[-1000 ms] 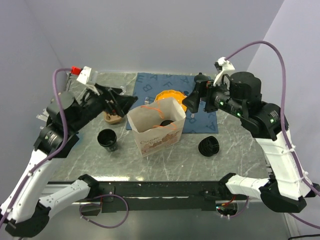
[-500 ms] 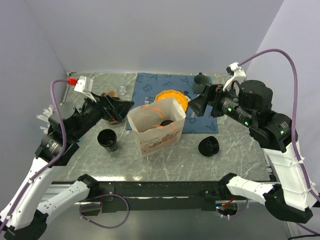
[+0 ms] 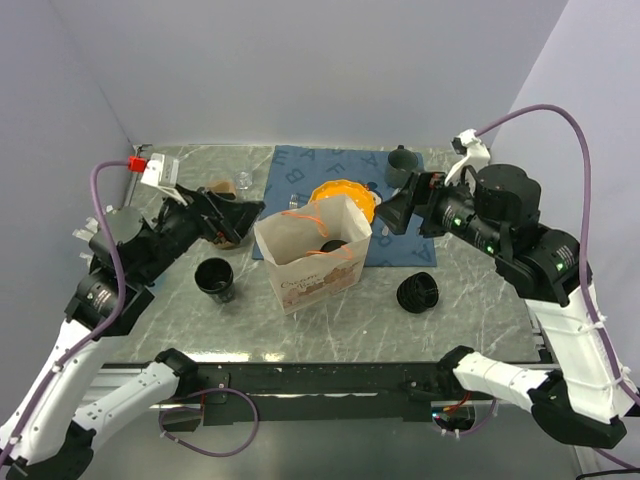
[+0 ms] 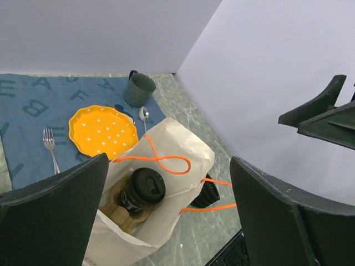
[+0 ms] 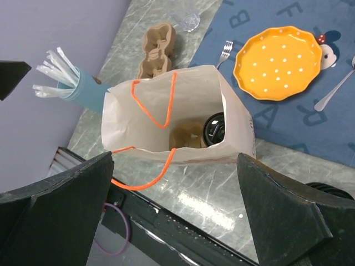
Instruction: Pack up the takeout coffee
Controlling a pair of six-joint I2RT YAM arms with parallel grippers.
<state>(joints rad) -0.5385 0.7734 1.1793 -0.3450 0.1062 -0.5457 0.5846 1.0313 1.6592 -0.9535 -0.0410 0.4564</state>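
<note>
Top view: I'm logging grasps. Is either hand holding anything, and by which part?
Nothing is held: the left hand and right hand are open and empty, either side of the paper bag.

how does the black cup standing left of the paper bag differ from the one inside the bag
The cup on the table is open-topped, with no lid; the cup in the bag wears a black lid. The cup on the table stands alone on the tabletop; the cup in the bag sits in a brown cardboard holder inside the paper bag. Both are black and upright.
</note>
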